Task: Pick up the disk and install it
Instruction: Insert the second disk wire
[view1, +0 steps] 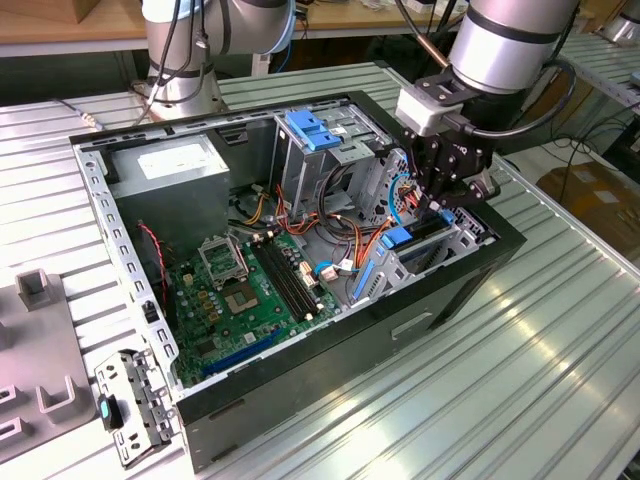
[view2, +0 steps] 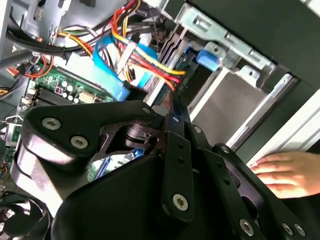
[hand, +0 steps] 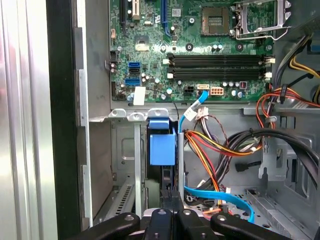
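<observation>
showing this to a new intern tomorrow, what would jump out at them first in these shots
Probably the open computer case on the ribbed metal table, its green motherboard bare on the case floor. Next, the black gripper reaching down into the drive bay at the exterior view's right, just above a blue-railed disk sitting in the slot. In the second wrist view, a person's hand rests by the case.

Computer case (view1: 455, 290): lying open on its side on the slatted table (view1: 560, 380), near the middle of the exterior view.
Motherboard (view1: 240, 290): lying flat on the case floor, toward the exterior view's left.
Power supply box (view1: 175, 165): sitting in the case's far left corner.
Drive cage (view1: 320, 150): standing behind the motherboard.
Gripper (view1: 445, 200): hanging over the drive bay at the case's right end.
Disk (view1: 425, 235): sitting in that bay, just under the gripper.
Hand (view2: 292, 172): resting beside the case's outer wall.
</observation>
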